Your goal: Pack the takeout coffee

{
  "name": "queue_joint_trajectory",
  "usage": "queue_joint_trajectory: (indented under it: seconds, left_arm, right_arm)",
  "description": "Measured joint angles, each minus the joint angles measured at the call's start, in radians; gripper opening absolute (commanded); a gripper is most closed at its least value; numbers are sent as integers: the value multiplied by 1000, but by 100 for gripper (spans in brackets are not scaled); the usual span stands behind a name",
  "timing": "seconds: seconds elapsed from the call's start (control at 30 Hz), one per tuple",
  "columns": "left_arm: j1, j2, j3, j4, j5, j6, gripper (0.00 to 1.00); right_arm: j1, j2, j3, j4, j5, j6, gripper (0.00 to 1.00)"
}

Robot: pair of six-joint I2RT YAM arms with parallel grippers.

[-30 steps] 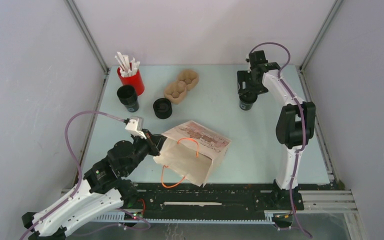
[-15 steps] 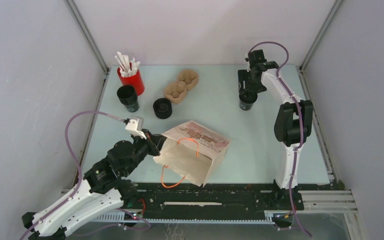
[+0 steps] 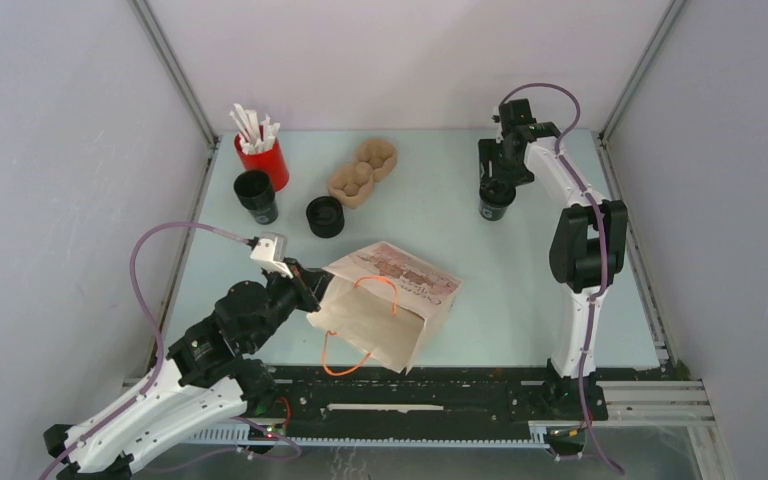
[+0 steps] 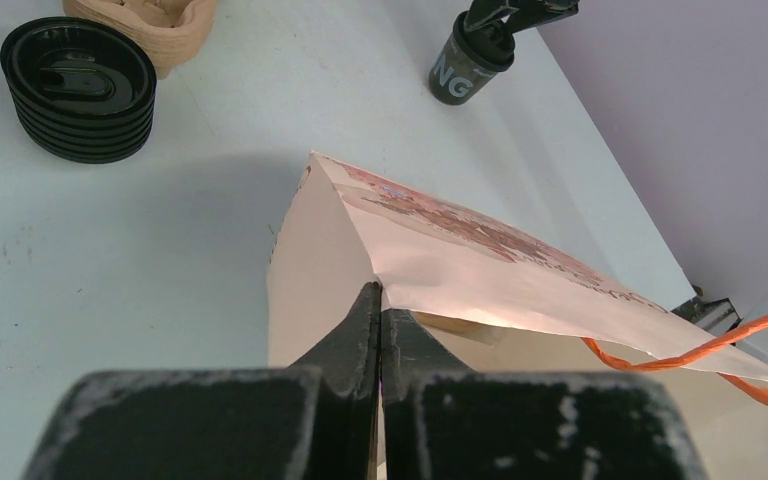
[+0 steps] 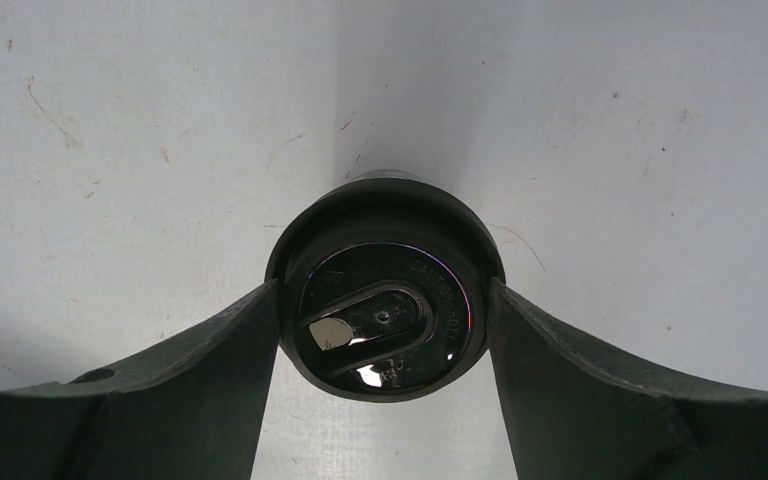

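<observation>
The left arm reaches low and forward from its base, the left gripper pinched tight on the rim of the paper bag. The right arm stretches to the far side, the right gripper pointing straight down with both fingers pressed against the lid of the takeout coffee.

Pale table, grey walls, perhaps aluminium posts

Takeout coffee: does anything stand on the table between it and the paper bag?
Nothing visible does. Only bare table lies between the takeout coffee and the paper bag. The stack of black lids and the pulp carrier sit well left of that path.
</observation>
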Motion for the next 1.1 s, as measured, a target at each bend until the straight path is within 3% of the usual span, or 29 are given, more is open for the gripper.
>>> queue_joint_trajectory:
  seconds: [0.53, 0.73, 0.97, 1.1]
  left_arm:
    - [0, 0, 0, 0, 0, 0, 0]
    - [0, 0, 0, 0, 0, 0, 0]
    - [0, 1, 4, -5, -1, 6, 0]
    - [0, 12, 30, -24, -1, 21, 0]
  right_arm:
    - [0, 11, 0, 0, 0, -2, 84]
    - [-1, 11, 0, 0, 1, -6, 67]
    - [18, -7, -1, -21, 26, 5, 60]
    - [52, -157, -69, -44, 61, 33, 58]
